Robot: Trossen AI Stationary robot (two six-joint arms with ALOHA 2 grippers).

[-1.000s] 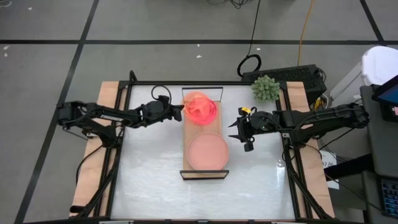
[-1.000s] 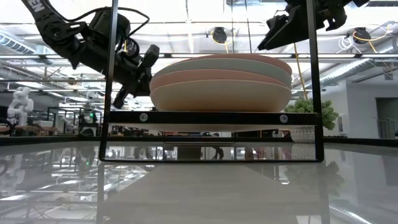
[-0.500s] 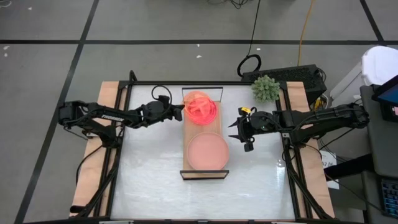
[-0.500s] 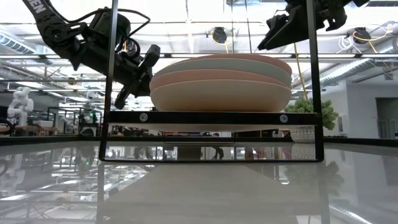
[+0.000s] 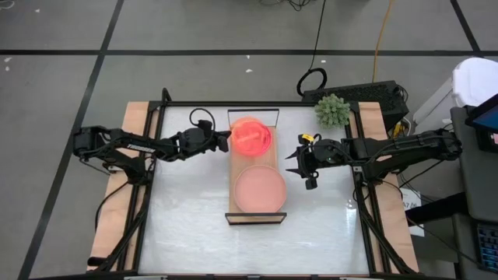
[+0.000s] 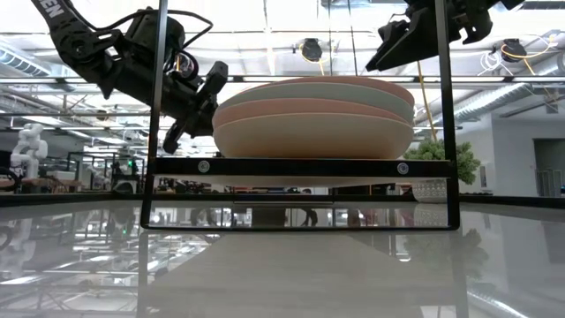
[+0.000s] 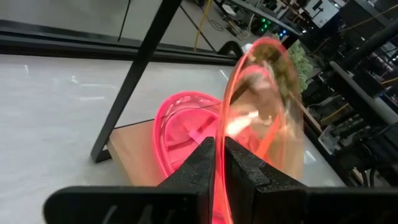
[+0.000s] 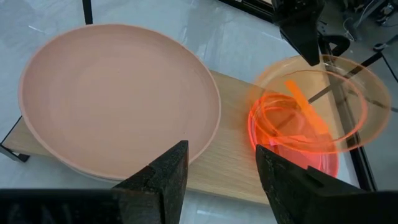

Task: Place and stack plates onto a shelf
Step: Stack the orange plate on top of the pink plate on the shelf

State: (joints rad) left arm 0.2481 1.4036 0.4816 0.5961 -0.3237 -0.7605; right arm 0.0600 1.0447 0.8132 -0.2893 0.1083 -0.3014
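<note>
Now left gripper point(image 5: 226, 138) pinches orange plate point(image 8: 323, 106) over shelf point(image 5: 233, 204).

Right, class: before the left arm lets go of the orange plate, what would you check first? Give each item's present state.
1. Left gripper pinches the orange plate by its rim: ok.
2. Orange plate is over the hot-pink plates at the far end of the shelf: ok.
3. Orange plate lies flat on that stack: not ok, it is tilted.
4. Right gripper is open, empty and beside the shelf, not over it: ok.
5. Stack of large plates sits level at the shelf's near end: ok.
</note>
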